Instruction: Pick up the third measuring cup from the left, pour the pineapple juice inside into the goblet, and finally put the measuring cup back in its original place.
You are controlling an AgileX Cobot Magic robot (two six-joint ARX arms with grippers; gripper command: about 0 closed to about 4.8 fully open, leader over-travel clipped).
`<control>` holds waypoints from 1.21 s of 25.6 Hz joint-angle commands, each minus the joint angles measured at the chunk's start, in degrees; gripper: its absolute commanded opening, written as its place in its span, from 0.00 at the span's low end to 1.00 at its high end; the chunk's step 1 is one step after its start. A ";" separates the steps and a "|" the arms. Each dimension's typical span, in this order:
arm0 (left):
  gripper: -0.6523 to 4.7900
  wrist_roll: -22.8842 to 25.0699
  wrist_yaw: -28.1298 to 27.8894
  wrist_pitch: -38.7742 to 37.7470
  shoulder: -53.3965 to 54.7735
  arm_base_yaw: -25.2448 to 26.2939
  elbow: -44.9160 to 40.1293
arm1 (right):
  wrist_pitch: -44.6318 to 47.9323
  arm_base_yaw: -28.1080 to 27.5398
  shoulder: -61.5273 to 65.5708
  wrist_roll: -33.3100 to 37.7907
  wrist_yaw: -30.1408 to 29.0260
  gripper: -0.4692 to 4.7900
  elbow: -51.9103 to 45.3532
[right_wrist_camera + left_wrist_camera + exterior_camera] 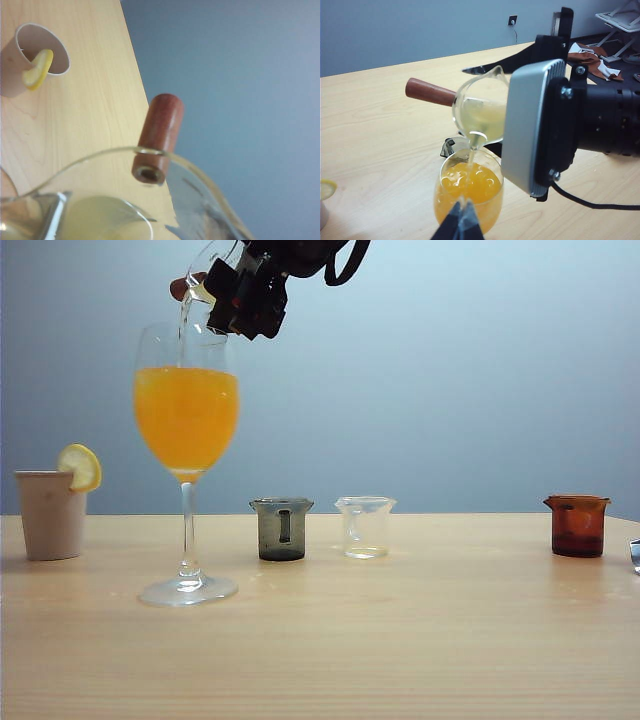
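A: State the position of the right gripper (222, 292).

B: It sits high over the left part of the worktop (400, 640), directly above the goblet (187, 440). Its jaws are partly closed on the wall of the third measuring cup (200, 282), which is tilted with its pour lip down over the goblet rim.

A: Where is the pineapple juice (485, 117)?

B: Part of it remains pooled in the lower side of the tilted cup. A thin pale stream runs from the lip into the goblet, which already holds a deep orange liquid to well above half its bowl. The cup's reddish-brown stub handle (159, 137) points away from the gripper body.

A: And the left gripper (461, 220)?

B: Only its fingertips show in the left wrist view, close together in front of the goblet bowl with nothing between them.

A: Other items on the worktop?

B: A beige cup (50, 513) with a lemon slice (80, 467) stands left of the goblet. To its right stand a grey cup (282, 529), a clear cup (365, 526), and, well apart, an amber-brown cup (577, 525).
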 commanded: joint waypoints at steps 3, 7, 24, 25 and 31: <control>0.11 0.00 0.42 0.35 -0.13 0.00 0.46 | 1.95 0.11 -0.50 -2.10 0.02 0.37 0.52; 0.11 0.00 0.42 0.35 -0.15 0.00 0.46 | 1.95 0.11 -0.48 -3.19 0.02 0.37 0.52; 0.11 0.02 0.42 0.35 -0.15 0.00 0.46 | 2.19 0.11 -0.50 -7.89 0.02 0.37 0.52; 0.11 0.02 0.42 0.35 -0.15 0.00 0.46 | 2.19 0.11 -0.50 -7.89 0.02 0.37 0.52; 0.11 0.00 0.42 0.35 -0.15 0.00 0.46 | 2.19 0.11 -0.50 -9.64 0.02 0.37 0.52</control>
